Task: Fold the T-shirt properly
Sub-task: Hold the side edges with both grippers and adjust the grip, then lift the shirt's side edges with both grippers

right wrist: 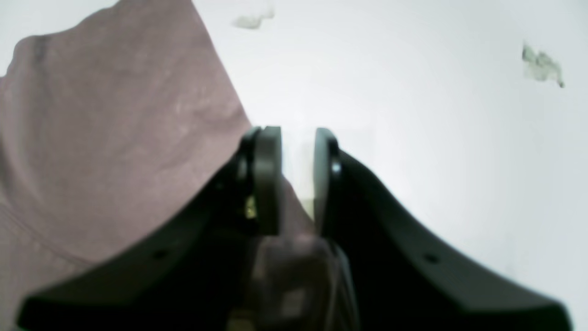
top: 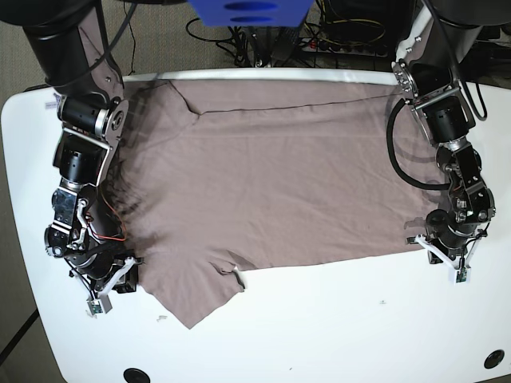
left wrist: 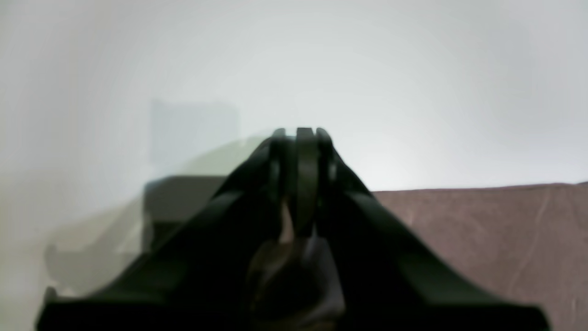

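Base view shows the white table [top: 335, 335] carrying the T-shirt [top: 271, 183], spread flat and nearly full width, its far edge along the table's back rim and one sleeve pointing toward the near edge between the two arms. No fold is laid yet, so my judgement is that the task sits at its opening step: flattening is about done and the first fold is still to come.

The right gripper [top: 112, 287] rests low at the shirt's near corner, the cloth lying just beyond and inboard of it. In the right wrist view its jaws stand a little apart with bare table showing between the tips, and a bit of mauve fabric sits lower between the fingers [right wrist: 268, 179]; whether that fabric is truly held I cannot tell.

The left gripper [top: 449, 259] sits at the opposite side edge of the shirt, the hem just inboard of it. In the left wrist view its jaws are pressed together, and most of the cloth lies off to one side of them, with a bit caught between the fingers.

Next, each claw likely needs a firm pinch on its own edge of the shirt, then a matched lift and carry across the body so the layers land square.
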